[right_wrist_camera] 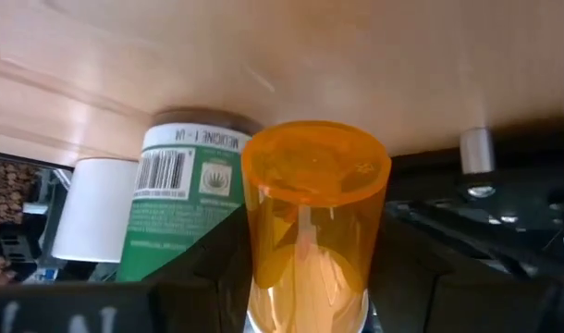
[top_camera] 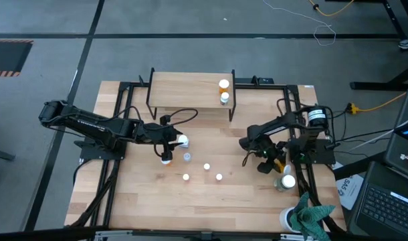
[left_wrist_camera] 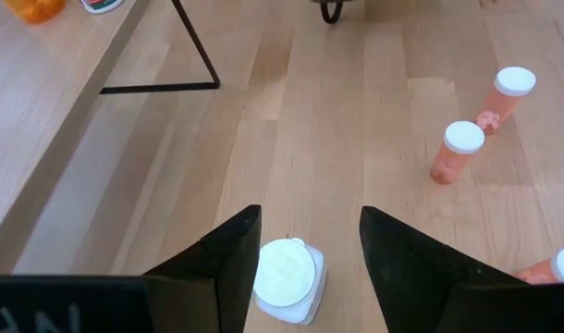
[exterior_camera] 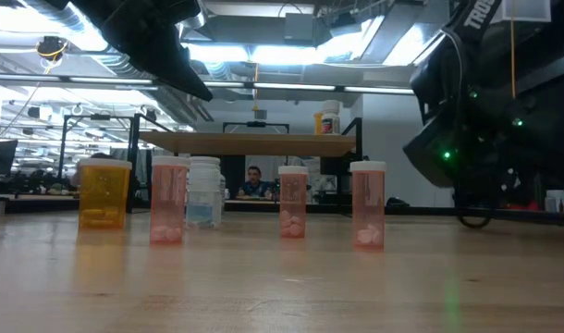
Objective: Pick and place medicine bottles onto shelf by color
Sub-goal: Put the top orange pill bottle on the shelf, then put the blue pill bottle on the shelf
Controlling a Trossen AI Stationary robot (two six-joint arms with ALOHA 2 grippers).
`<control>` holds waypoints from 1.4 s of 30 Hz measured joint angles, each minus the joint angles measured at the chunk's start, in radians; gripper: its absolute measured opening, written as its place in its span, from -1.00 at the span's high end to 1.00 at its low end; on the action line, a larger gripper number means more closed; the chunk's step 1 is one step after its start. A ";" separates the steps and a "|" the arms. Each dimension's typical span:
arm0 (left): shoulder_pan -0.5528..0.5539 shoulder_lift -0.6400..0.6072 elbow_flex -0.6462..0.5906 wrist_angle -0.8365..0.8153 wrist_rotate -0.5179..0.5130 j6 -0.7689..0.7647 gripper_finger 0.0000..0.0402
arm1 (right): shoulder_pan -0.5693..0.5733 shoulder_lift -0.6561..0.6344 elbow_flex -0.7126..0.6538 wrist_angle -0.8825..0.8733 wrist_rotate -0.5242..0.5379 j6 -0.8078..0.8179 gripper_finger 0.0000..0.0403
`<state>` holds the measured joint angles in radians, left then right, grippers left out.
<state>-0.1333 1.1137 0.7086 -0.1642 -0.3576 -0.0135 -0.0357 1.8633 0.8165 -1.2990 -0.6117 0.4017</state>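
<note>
Nearest the front edge of the tabletop, four white-capped bottles stand upright, long axes vertical: three pinkish ones in a loose row and a yellow-orange one off to one side. Just behind the row, a clear bluish bottle also stands upright, its white cap up. The left tool hangs over it with its fingers parted on either side of the cap, not touching it. Over at the right edge, the right tool is closed on an orange bottle, held so its flat base points toward the wrist camera. A large dark green bottle with a white cap stands upright close by. Farther back, the shelf stands on black wire legs. Two bottles are upright on it near its right end, one orange and one white, side by side.
</note>
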 joint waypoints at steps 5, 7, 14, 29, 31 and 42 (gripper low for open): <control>0.000 0.000 0.000 0.000 0.000 0.000 0.10 | 0.000 0.019 0.000 0.043 -0.003 -0.017 0.14; 0.000 0.000 0.000 0.000 0.000 0.000 0.10 | 0.000 0.023 0.000 0.043 -0.003 -0.019 0.14; 0.000 0.000 0.000 0.000 0.000 -0.001 0.10 | 0.000 0.025 0.000 0.036 -0.019 -0.042 0.03; 0.000 0.000 0.000 0.000 0.000 -0.001 0.10 | -0.052 0.025 0.072 -0.015 0.001 -0.047 -0.19; 0.000 0.000 0.000 0.000 0.000 -0.001 0.10 | -0.061 0.025 0.089 -0.063 0.035 -0.048 -0.19; 0.000 0.000 0.000 0.000 0.000 -0.001 0.10 | -0.031 -0.070 0.229 -0.262 0.292 -0.009 -0.20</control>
<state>-0.1337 1.1140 0.7086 -0.1642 -0.3576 -0.0144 -0.0668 1.7934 1.0460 -1.5614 -0.3197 0.3931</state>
